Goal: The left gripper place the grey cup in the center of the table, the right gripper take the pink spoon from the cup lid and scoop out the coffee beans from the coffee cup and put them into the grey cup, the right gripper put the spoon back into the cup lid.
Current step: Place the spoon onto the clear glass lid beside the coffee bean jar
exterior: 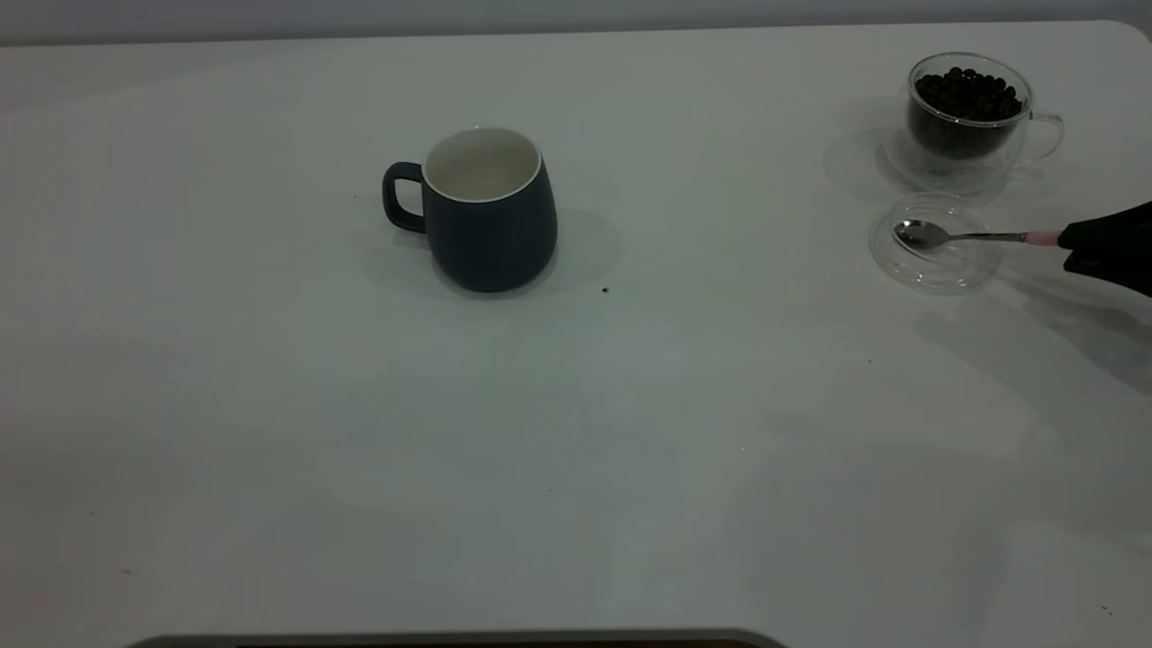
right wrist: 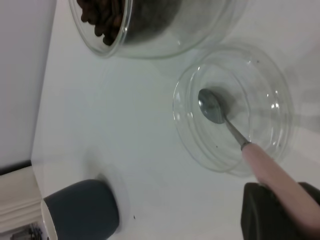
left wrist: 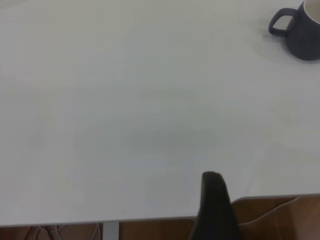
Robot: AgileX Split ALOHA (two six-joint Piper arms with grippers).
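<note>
The grey cup point(exterior: 490, 216) stands upright near the middle of the table point(exterior: 630, 405), handle toward the left; it also shows in the left wrist view point(left wrist: 302, 35) and the right wrist view point(right wrist: 82, 207). At the far right, the coffee cup point(exterior: 967, 126) holds coffee beans point(exterior: 967, 94). In front of it lies the cup lid point(exterior: 936, 265), with the pink spoon's point(exterior: 963, 237) bowl resting in it. My right gripper point(exterior: 1075, 247) is shut on the spoon's pink handle end point(right wrist: 265, 165). My left gripper point(left wrist: 212, 200) hangs back over the table's edge, far from the grey cup.
A tiny dark speck point(exterior: 605, 290) lies just right of the grey cup. The table's near edge point(left wrist: 150, 220) runs below my left gripper, with brown floor beyond it. A wide stretch of white tabletop separates the grey cup from the lid.
</note>
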